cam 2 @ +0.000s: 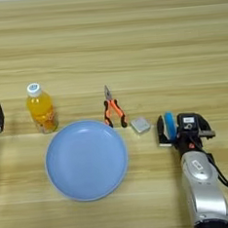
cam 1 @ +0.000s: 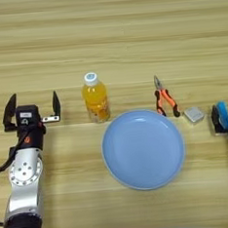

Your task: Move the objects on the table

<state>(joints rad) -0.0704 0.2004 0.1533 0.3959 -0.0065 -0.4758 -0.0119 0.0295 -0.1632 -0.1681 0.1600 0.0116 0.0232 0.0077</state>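
- Left pincer [cam 1: 31, 106], near the counter's [cam 1: 107, 33] left edge, stands with its fingers spread wide apart and nothing between them.
- Orange-drink bottle [cam 1: 95, 98] stands upright right of it, at the blue plate's [cam 1: 143, 149] far-left rim.
- Orange-handled pliers [cam 1: 164, 99] lie at the plate's far-right rim.
- Grey block [cam 2: 140, 125] rests just right of the pliers.
- Right pincer [cam 2: 169, 129], toward the right edge, is open around the blue bar [cam 2: 170, 125], which stands on edge.
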